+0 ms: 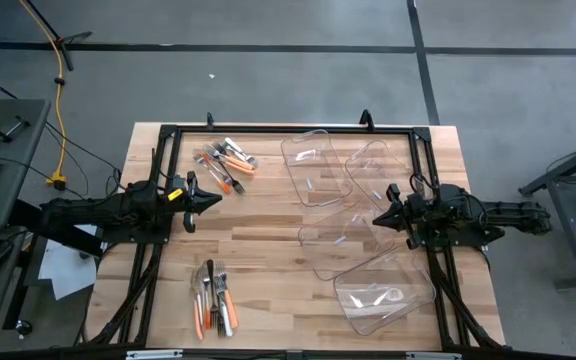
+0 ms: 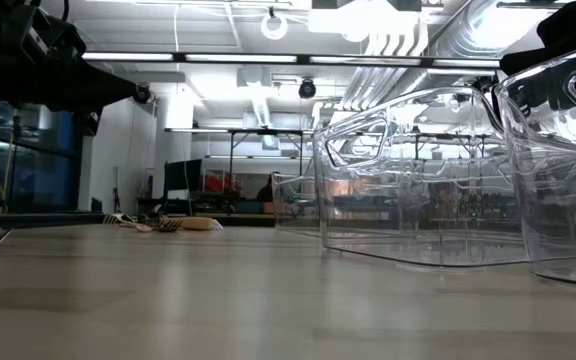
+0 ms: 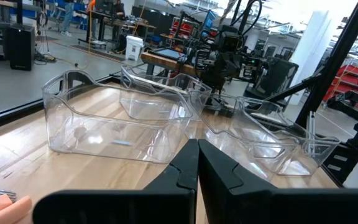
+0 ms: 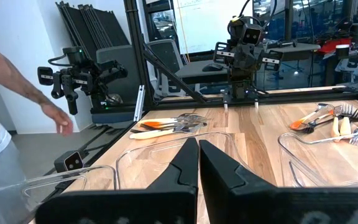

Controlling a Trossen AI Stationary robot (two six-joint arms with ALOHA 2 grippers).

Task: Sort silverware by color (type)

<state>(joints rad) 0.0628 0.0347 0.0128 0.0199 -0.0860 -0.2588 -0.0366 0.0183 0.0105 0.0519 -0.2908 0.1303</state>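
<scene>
In the high view the wooden surface (image 1: 258, 240) carries the silverware in two heaps: one heap (image 1: 226, 158) of orange-, white- and metal-handled pieces lies in the upper left part of the surface, and a second heap (image 1: 214, 298) lies near the lower left edge. Four clear plastic bins (image 1: 313, 165) sit empty on the right half of the frame, running from upper centre down to lower right. The left gripper (image 1: 211, 199) hangs above the surface at centre left, between the two heaps, its fingers pressed together with nothing in them. The right gripper (image 1: 377, 221) hangs at centre right, over the bins, fingers likewise closed and empty. In the right wrist view a person's hand (image 4: 59, 119) and arm show at the left edge of the frame, beyond the surface.
</scene>
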